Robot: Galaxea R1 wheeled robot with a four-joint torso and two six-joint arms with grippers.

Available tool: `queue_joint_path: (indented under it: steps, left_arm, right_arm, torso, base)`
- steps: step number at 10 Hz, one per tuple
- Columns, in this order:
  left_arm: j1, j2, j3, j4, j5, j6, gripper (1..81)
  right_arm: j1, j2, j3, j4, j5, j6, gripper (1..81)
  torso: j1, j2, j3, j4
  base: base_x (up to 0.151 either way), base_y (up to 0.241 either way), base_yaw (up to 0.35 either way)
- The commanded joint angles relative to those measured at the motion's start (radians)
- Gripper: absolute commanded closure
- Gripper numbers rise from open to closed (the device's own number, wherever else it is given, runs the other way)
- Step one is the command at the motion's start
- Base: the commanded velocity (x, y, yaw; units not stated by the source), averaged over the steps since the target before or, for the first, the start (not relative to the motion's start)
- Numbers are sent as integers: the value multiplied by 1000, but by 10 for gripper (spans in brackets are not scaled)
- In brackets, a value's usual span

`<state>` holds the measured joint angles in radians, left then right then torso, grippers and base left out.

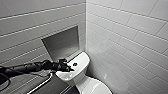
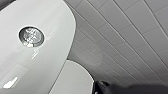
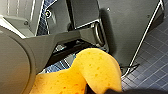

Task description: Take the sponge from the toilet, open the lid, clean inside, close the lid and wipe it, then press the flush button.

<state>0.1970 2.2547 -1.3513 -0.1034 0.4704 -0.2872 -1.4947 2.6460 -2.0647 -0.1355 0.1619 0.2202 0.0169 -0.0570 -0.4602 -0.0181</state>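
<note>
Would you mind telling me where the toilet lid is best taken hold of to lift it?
Probably the lid at its rim away from the tank, approached from the front: it lies flat, its top smooth and glossy, so only the edge offers a hold.

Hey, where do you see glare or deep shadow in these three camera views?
Head view: wall niche shaded, soft sheen on the lid. Left wrist view: bright glint on the tank top, flush button mirrors light. Right wrist view: sponge evenly lit, dark crease in its fold.
</note>
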Motion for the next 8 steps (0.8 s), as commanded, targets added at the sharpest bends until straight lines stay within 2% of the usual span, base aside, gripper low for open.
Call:
queue_joint_path:
  steps: [1, 2, 3, 4, 5, 8]
  left_arm:
    - [193, -246, 243, 148, -5, -12, 811]
    - [290, -278, 261, 204, -56, -9, 811]
    - [386, -306, 276, 257, -96, -6, 811]
    - [492, -308, 273, 302, -131, -3, 811]
    - [593, -291, 261, 353, -176, -3, 811]
    - [804, -179, 122, 451, -240, -3, 811]
  right_arm:
    - [-2, -19, 2, 5, -67, -1, 811]
    - [-2, -15, -7, 4, -67, -1, 811]
    - [0, -10, -18, 5, -67, -1, 811]
    - [1, -9, -23, 5, -67, -1, 811]
    - [1, -5, -32, 5, -67, -1, 811]
    - [-2, 14, -55, 5, -67, -1, 811]
  torso:
    - [0, 0, 0, 0]
    - [0, 0, 0, 0]
    - [0, 0, 70, 0]
    - [0, 0, 184, 0]
    - [0, 0, 109, 0]
    - [0, 0, 208, 0]
  base:
    - [0, 0, 0]
    - [0, 0, 0]
    - [0, 0, 0]
    - [0, 0, 0]
    - [0, 0, 0]
    - [0, 0, 0]
